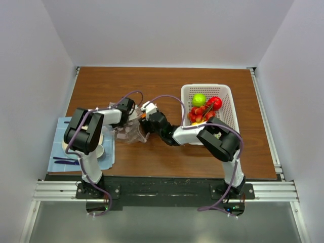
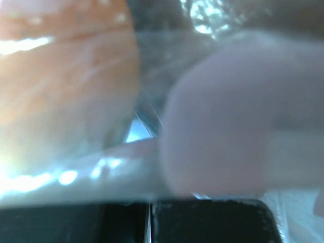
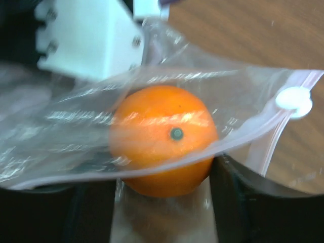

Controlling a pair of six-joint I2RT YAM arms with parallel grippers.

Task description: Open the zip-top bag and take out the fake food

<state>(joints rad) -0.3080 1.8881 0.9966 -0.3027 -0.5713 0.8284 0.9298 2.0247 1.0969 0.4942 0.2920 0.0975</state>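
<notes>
Left gripper (image 1: pixel 132 115) pinched on 1 clear, crinkly zip-top bag (image 3: pixel 66 126) left of the table's (image 1: pixel 126 81) centre, 1 white slider (image 3: pixel 294 101), 1 glossy orange (image 3: pixel 162 136) at its mouth clasped by right gripper (image 1: pixel 144 124), 1 white basket (image 1: pixel 225 101) by right edge holding 1 green apple (image 1: pixel 199 99), 1 red apple (image 1: pixel 215 103), 1 grape bunch (image 1: pixel 198 114), bare wood along far edge.

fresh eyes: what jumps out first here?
The orange, half veiled by the clear zip-top bag, sits between the fingers of the right pincer. From above, the left arm and right arm meet over that bag left of centre, while the white basket at right holds a green apple, a red apple and red grapes.
</notes>
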